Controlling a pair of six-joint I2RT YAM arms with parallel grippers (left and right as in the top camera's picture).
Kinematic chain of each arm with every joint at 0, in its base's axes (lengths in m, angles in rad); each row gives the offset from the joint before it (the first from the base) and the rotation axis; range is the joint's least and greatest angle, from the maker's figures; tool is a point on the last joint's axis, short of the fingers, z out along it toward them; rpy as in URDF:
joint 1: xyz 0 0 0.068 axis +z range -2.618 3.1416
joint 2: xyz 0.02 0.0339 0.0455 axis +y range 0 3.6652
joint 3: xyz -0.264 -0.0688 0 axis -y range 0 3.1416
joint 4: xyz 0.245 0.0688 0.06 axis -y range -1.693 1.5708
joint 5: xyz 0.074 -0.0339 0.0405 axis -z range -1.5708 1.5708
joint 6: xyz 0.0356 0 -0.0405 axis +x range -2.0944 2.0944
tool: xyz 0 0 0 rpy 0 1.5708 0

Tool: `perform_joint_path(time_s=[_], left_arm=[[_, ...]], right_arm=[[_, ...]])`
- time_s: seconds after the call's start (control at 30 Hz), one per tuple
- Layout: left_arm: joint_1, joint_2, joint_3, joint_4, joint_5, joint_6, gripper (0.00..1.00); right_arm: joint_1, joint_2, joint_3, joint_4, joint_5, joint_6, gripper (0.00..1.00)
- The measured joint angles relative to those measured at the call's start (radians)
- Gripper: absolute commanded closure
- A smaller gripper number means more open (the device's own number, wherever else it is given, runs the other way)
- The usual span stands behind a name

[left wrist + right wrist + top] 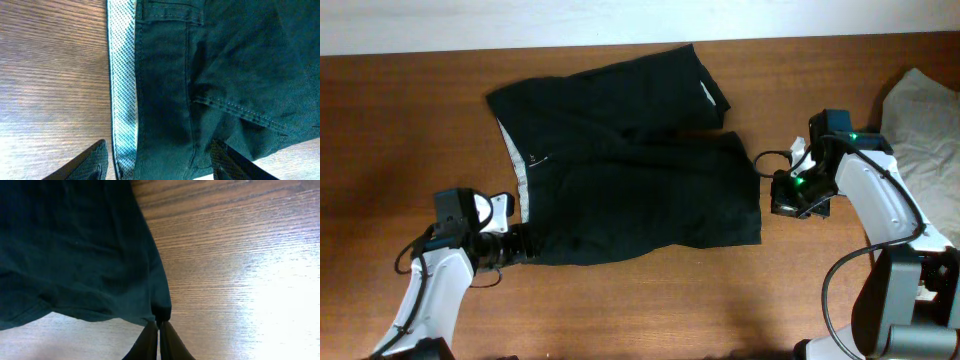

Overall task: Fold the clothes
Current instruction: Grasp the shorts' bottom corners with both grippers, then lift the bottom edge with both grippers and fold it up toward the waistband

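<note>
The black shorts (630, 190) lie spread nearly flat in the middle of the wooden surface (400, 130), waistband to the left and legs to the right. No fold shows yet, so the whole job appears to remain. The left gripper (520, 243) is released, its jaws straddling the waistband's near corner. The right gripper (159, 330) is clenched, empty, above and beside the lower leg's hem corner.
</note>
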Motion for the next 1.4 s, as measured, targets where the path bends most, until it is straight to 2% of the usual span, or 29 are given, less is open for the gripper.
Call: perform_joint_path(time_s=[0.13, 0.17, 0.27, 0.33, 0.4, 0.43, 0.57, 0.77, 0.9, 1.4], left_arm=[[0.000, 0.082, 0.000, 0.045, 0.068, -0.001, 0.38], [0.000, 0.097, 0.000, 0.048, 0.081, -0.002, 0.43], [0.000, 0.118, 0.000, 0.048, 0.105, -0.009, 0.67], [0.000, 0.119, 0.000, 0.048, 0.114, -0.005, 0.92], [0.000, 0.119, 0.000, 0.047, 0.120, -0.015, 0.99], [0.000, 0.119, 0.000, 0.048, 0.122, -0.013, 1.00], [0.000, 0.119, 0.000, 0.055, 0.123, -0.015, 0.99], [0.000, 0.119, 0.000, 0.066, 0.126, -0.015, 1.00], [0.000, 0.119, 0.000, 0.067, 0.126, -0.015, 0.99], [0.000, 0.119, 0.000, 0.067, 0.126, -0.015, 0.99]], right_arm=[[0.000, 0.000, 0.000, 0.003, -0.006, -0.001, 0.92], [0.000, 0.000, 0.000, 0.003, -0.006, -0.001, 0.92], [0.000, 0.000, 0.000, 0.002, -0.006, 0.000, 0.77], [-0.001, 0.000, 0.000, -0.002, -0.005, -0.003, 0.68], [-0.005, 0.000, 0.000, -0.013, -0.005, -0.011, 0.59], [-0.012, 0.000, 0.000, -0.017, -0.005, -0.011, 0.53], [-0.058, -0.004, -0.033, -0.002, -0.065, -0.074, 0.53], [-0.070, -0.010, -0.194, 0.188, -0.278, -0.200, 0.50], [-0.070, -0.010, -0.242, 0.230, -0.348, -0.237, 0.49], [-0.067, -0.010, -0.249, 0.232, -0.290, -0.256, 0.41]])
